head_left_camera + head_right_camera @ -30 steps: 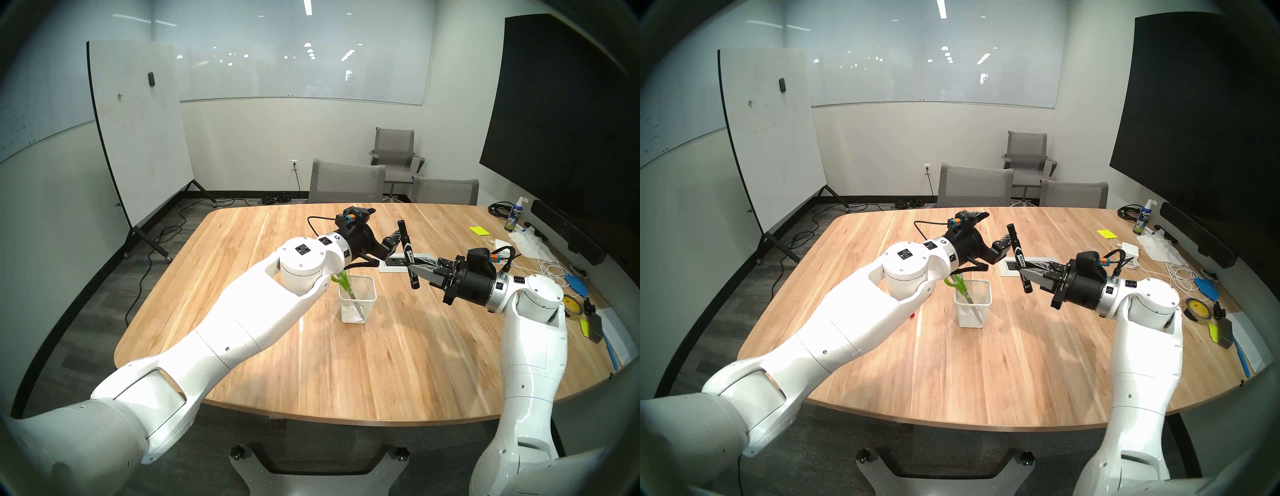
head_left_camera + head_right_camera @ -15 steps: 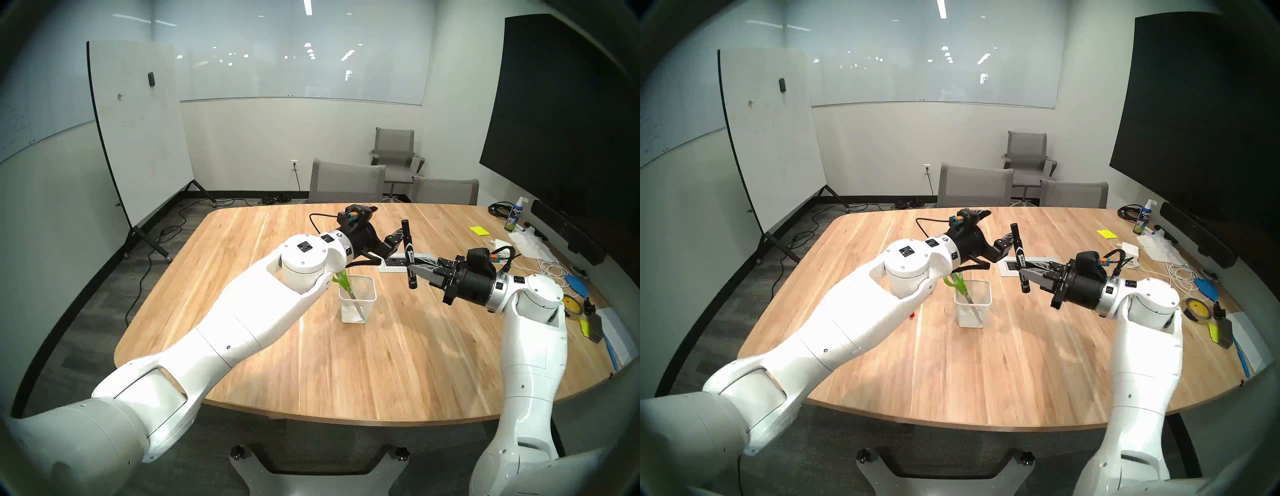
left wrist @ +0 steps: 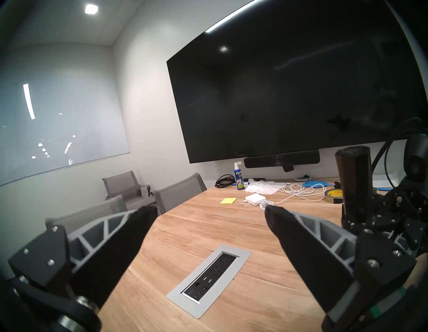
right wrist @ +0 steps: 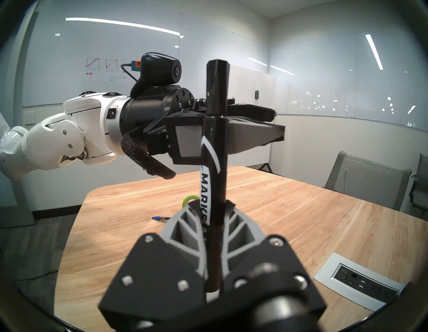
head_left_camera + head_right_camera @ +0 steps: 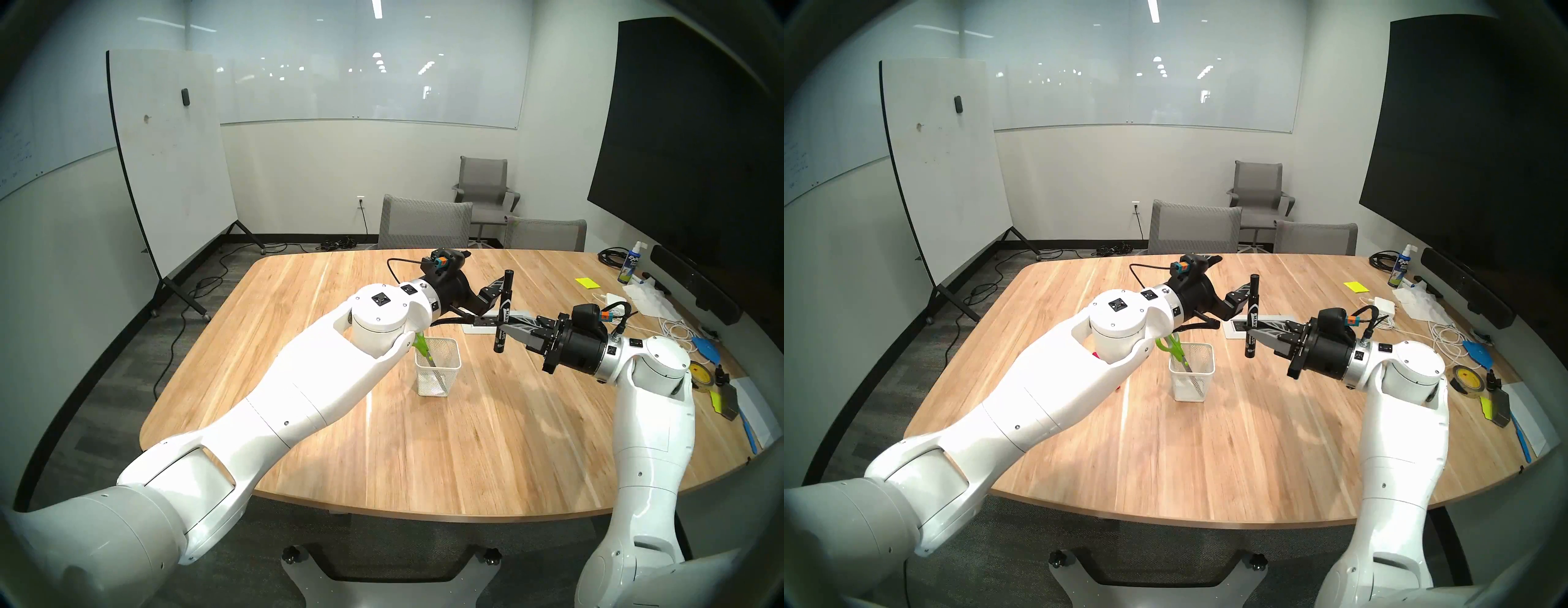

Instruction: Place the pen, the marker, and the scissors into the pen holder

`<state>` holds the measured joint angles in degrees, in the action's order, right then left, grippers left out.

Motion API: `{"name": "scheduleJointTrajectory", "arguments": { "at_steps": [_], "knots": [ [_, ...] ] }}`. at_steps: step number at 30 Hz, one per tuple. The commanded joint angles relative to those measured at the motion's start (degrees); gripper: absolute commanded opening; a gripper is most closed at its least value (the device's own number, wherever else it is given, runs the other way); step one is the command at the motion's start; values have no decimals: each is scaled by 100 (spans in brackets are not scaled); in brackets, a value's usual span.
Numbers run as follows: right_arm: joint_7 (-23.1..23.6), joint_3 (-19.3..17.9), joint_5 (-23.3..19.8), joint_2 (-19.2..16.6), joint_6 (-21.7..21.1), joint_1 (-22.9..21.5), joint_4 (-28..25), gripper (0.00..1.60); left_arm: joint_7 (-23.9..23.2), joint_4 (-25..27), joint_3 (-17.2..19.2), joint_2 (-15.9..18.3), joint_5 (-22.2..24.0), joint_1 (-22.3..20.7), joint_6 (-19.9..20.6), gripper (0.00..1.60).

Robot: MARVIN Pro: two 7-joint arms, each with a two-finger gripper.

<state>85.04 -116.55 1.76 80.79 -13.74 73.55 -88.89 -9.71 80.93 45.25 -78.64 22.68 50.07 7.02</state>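
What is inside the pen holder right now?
Only the scissors stand in the pen holder, blades down, green handles above the rim. The left arm covers part of the handles; nothing else shows through the mesh.

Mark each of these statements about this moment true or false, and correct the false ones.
1. The right gripper is shut on the black marker. True.
2. The scissors lie flat on the table. False: they stand in the pen holder, blades down, green handles above the rim.
3. The left gripper holds the marker. False: its fingers are spread apart with nothing between them; the marker stands just beside it.
4. The blue pen lies on the table, outside the holder. True.
5. The marker is nearly upright. True.
6. The marker is already over the holder's opening. False: in the head views it is off to the holder's right and farther back.
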Motion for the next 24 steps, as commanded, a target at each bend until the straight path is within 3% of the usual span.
{"name": "scheduleJointTrajectory", "arguments": {
  "at_steps": [1,13,24],
  "knots": [
    [-4,14,-50,-2,-15,-79,-103,0,-11,86,-8,-159,-1,-144,-12,160],
    [-4,14,-51,-2,-16,-79,-104,0,-22,62,-17,-198,-34,-122,-23,160],
    [-4,14,-50,-2,-14,-80,-103,0,57,332,304,377,73,234,-48,160]
  ]
}}
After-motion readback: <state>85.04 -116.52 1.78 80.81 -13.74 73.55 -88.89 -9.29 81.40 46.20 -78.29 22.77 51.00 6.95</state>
